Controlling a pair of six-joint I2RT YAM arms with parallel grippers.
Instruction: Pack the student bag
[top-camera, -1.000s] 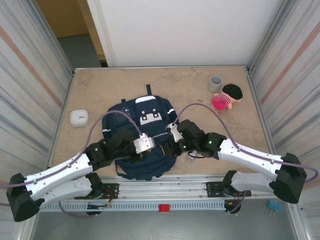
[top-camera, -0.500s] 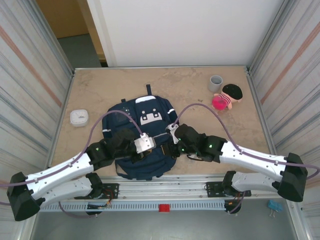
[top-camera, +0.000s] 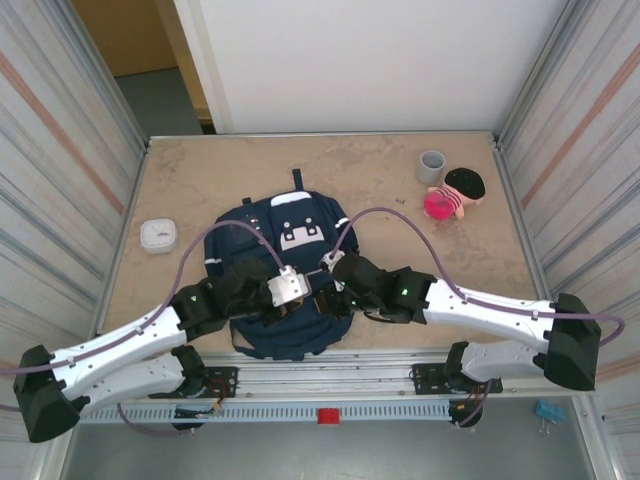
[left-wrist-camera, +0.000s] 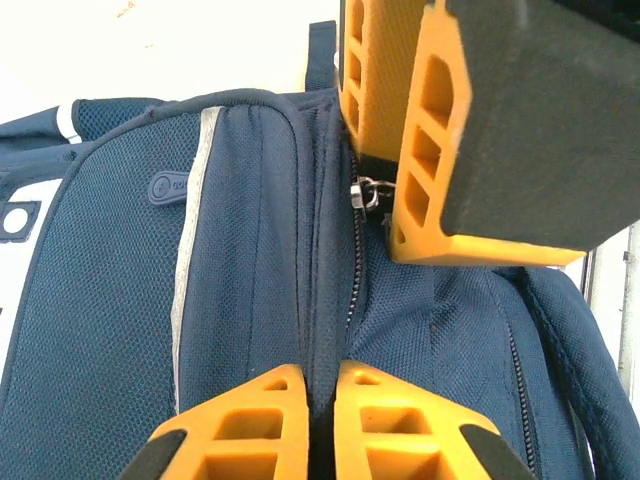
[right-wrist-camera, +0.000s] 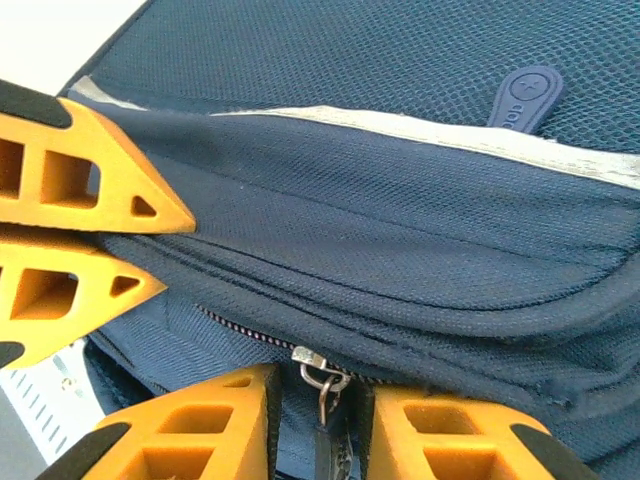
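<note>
The navy student bag (top-camera: 290, 225) lies flat mid-table, its bottom end toward the arms. My left gripper (top-camera: 312, 293) is shut on a fold of bag fabric (left-wrist-camera: 322, 340) right next to the zipper line. My right gripper (top-camera: 330, 292) faces it across the same seam. In the right wrist view the right gripper (right-wrist-camera: 320, 405) stands slightly open, straddling the metal zipper pull (right-wrist-camera: 322, 372); the dark tab hangs between the fingers with a gap on each side. The left fingers (right-wrist-camera: 75, 185) sit a short way along the seam. In the left wrist view the right fingers (left-wrist-camera: 440, 150) hang over the slider (left-wrist-camera: 370, 190).
A grey cup (top-camera: 431, 166) and a pink-and-black doll (top-camera: 455, 195) sit at the far right of the table. A small white square box (top-camera: 158, 235) lies left of the bag. Metal walls flank both sides, and a rail runs along the near edge.
The right arm has slid left along the bag's near end, closer to the left gripper, and its jaws have eased apart a little. The left gripper has kept its pinch.
</note>
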